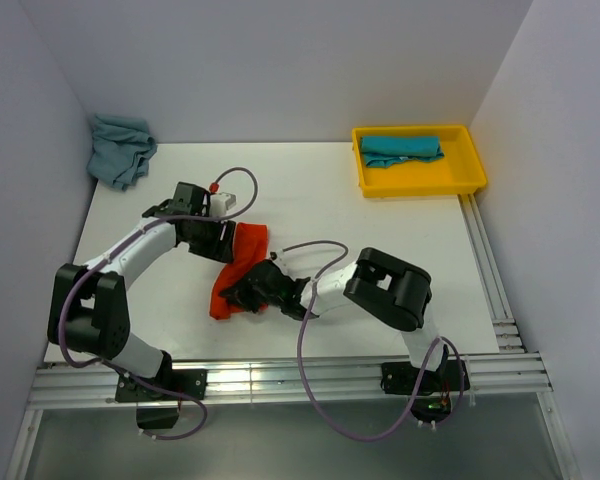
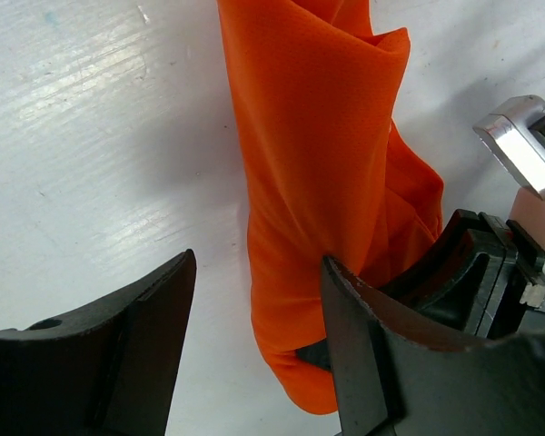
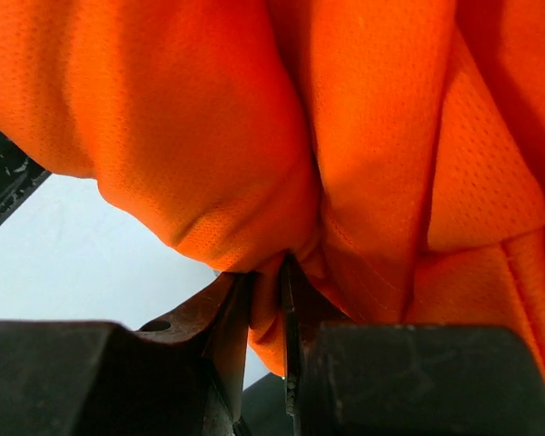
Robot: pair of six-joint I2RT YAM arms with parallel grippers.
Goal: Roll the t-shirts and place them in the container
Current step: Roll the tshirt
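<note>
Orange-red t-shirt (image 1: 242, 262) lay on the white worktop (image 1: 380, 230), straddled by the wide left end effector (image 1: 223, 248) and pinched by the right end effector (image 3: 265, 291). Beyond both, near pale walls (image 1: 280, 60), lay a grey-blue t-shirt (image 1: 120, 148) and a teal t-shirt (image 1: 402, 150) in a yellow tray (image 1: 470, 172).

Left arm (image 1: 130, 250) and right arm (image 1: 385, 285) crowd the orange t-shirt (image 1: 248, 243); table (image 1: 310, 180) beyond holds the other two t-shirts.

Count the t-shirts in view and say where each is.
3: orange t-shirt mid-table; teal t-shirt in the yellow tray; grey-blue t-shirt bunched at the far left corner. Others could hide under these.
</note>
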